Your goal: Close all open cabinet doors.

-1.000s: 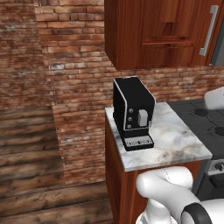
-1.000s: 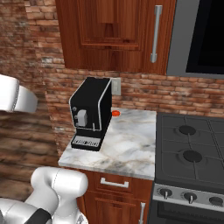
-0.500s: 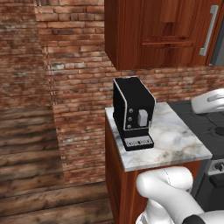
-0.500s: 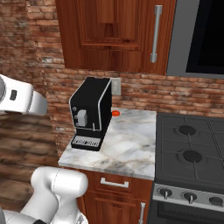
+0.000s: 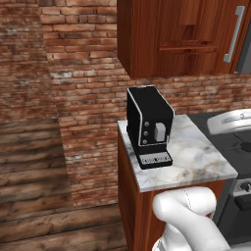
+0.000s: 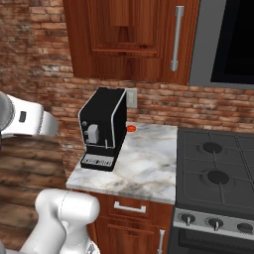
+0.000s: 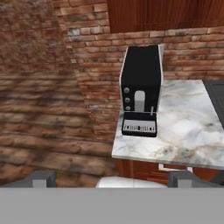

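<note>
Compared with a second ago, the only thing really moving is the arm: in the left base view its white link has slid further in from the right edge over the stove, and in the right base view the link at the left edge has pushed further into frame and dropped a bit. Everything else sits exactly where it was, so the base hasn't driven.

The cabinet door [image 6: 131, 37] hangs on the wall above the counter, reddish-brown with a recessed panel and a long vertical silver handle [image 6: 176, 38] near its right edge. From the left base view the same cabinet door [image 5: 188, 34] is up top with its handle [image 5: 234, 33] at the far right. It looks flush with the cabinet front from here, but I can't say for sure.

The gripper [image 7: 113, 178] shows in the hand view as two dark fingertips [image 7: 42, 178] at the bottom, set far apart, so the pincer is wide with nothing between them. It's looking at the counter from a distance.

Around it: a black coffee machine [image 6: 102, 128] stands on the marble counter [image 6: 146, 166] directly below the cabinet. A small red thing [image 6: 131, 128] lies just behind it by the brick wall [image 5: 73, 88]. A black stove [image 6: 216, 171] butts up against the counter's right side, with a dark microwave [image 6: 233, 39] above it, right of the cabinet.
</note>
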Available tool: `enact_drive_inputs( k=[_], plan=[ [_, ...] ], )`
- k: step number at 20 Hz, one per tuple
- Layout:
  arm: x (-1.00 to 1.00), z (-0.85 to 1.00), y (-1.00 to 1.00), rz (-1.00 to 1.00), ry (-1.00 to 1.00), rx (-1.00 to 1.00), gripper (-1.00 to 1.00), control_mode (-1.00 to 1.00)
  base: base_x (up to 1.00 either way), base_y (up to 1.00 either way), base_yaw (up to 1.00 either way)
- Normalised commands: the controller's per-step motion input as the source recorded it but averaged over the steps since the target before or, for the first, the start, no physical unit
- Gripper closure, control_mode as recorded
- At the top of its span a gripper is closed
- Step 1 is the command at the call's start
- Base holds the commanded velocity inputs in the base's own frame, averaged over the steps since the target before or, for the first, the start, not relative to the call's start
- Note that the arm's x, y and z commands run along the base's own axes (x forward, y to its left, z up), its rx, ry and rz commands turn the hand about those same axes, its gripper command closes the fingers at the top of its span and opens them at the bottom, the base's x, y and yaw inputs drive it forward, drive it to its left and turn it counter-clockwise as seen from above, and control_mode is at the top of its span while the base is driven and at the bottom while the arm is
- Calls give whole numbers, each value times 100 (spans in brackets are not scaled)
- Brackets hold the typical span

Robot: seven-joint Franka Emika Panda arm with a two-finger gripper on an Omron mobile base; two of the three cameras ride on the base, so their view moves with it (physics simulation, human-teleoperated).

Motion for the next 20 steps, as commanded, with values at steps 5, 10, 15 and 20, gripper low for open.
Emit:
enact_drive_inputs(
  k=[5, 10, 15, 20],
  plan=[
    [20, -22, 0, -1, 0, -3, -100, -100, 0, 0, 0],
    [4, -14, 0, -2, 0, -2, -100, -100, 0, 0, 0],
    [-3, 0, 0, -3, -1, 0, -100, -100, 0, 0, 0],
    [-26, 0, 0, 0, -7, 0, -100, -100, 0, 0, 0]
  ],
)
